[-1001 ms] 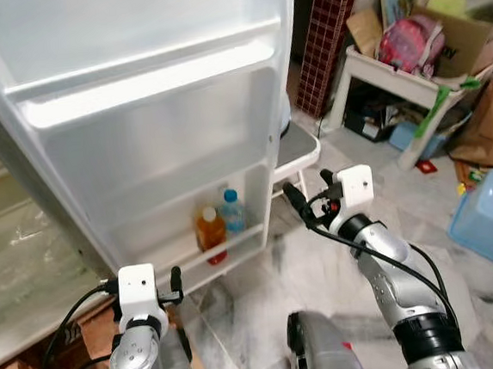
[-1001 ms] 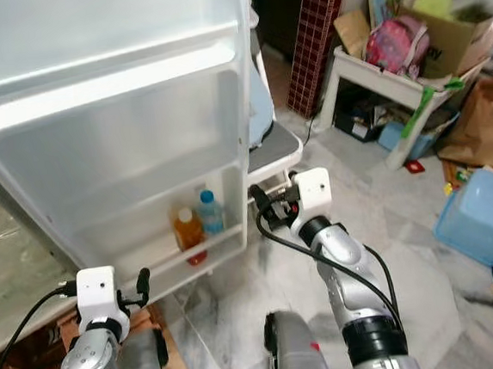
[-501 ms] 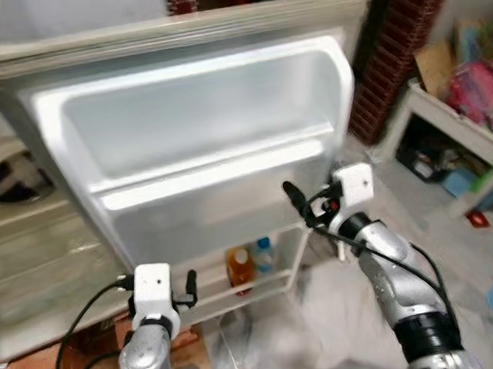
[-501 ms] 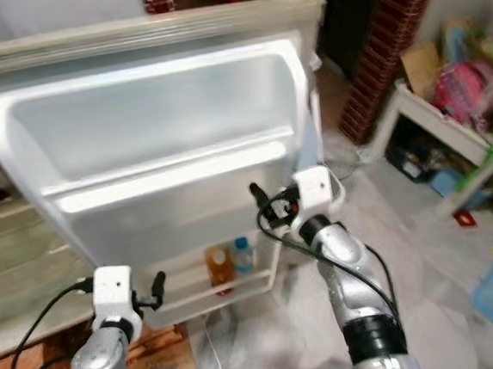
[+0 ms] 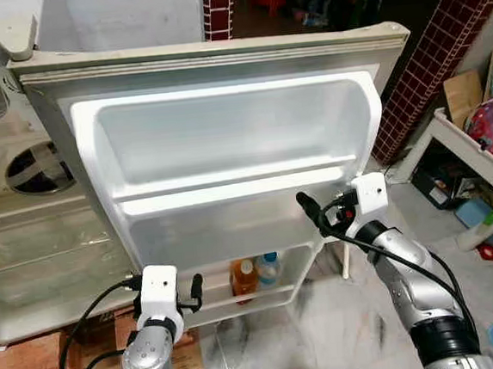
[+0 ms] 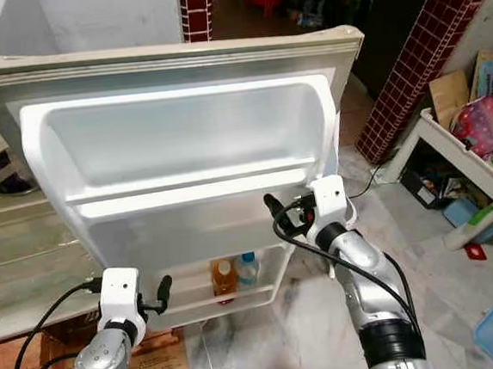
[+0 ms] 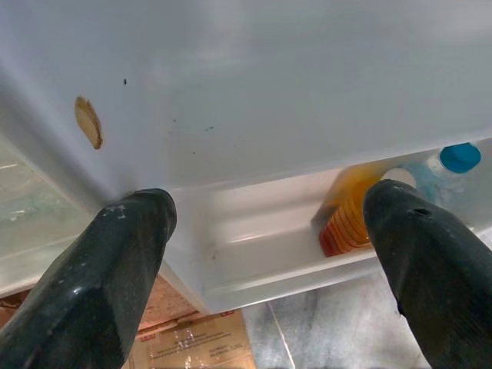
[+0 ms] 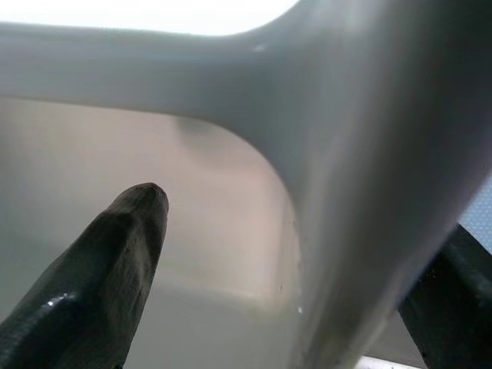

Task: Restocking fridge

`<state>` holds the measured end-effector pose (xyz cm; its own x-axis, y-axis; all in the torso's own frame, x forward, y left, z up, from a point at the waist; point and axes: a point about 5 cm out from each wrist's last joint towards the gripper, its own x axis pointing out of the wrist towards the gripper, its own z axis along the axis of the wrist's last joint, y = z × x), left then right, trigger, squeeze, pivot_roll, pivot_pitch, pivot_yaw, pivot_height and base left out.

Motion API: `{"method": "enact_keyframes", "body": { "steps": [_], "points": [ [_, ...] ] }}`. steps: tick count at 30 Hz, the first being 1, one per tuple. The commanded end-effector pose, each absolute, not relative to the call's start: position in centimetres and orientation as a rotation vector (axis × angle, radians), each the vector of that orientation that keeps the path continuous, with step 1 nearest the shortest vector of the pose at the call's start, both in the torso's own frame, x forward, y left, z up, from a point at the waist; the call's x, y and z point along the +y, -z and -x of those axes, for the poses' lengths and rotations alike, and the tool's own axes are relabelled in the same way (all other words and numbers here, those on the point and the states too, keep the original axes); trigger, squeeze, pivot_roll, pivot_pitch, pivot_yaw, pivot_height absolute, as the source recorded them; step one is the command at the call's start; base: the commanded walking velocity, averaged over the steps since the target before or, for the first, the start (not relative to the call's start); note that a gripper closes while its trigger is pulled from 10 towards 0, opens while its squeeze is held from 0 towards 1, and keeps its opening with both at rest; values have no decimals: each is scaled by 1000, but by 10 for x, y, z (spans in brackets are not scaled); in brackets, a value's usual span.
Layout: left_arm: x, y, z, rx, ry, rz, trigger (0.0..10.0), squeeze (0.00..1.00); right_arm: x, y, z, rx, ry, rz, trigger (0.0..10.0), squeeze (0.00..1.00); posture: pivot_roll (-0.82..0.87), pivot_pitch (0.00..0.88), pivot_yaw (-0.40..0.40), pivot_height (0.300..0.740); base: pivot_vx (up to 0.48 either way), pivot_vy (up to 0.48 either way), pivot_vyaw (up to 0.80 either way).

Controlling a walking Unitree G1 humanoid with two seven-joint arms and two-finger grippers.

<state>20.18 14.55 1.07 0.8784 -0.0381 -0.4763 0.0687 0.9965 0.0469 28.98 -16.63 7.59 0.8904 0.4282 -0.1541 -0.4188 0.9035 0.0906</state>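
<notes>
At fridge door (image 5: pixel 226 143) edge | right gripper (image 5: pixel 314 217) fingers straddling it

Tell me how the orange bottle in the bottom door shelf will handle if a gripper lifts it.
The orange bottle looks nearly full, so probably heavy for its size. It stands upright close beside the blue-capped bottle, so it could knock its neighbour. Its ribbed lower body may help grip.

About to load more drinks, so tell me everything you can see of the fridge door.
The fridge door is white moulded plastic, swung open, inner side facing the robot. It has an upper bin, a middle shelf rail and a bottom shelf holding an orange bottle and a blue-capped bottle. The right hand straddles its outer edge, fingers open.
</notes>
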Motion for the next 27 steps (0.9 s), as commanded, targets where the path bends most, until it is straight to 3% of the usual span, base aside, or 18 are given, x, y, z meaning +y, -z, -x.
{"method": "enact_keyframes", "body": {
  "steps": [1,14,22,27],
  "points": [
    [154,-23,-212,421,11,-100,10000,0,-131,-77,-281,186,-700,-77,10000,0,55,0,-62,740,-326,0,0],
    [153,-23,-213,419,14,-97,10000,0,-136,-75,-255,302,-1026,-56,10000,0,50,0,-61,740,-389,0,0],
    [155,-23,-215,418,10,-101,10000,0,-153,-73,-264,288,-958,87,10000,0,47,0,-61,740,-398,0,0],
    [156,-23,-215,417,8,-104,10000,0,-154,-75,-263,275,-942,57,10000,0,50,0,-60,740,-395,0,0]
  ]
}}
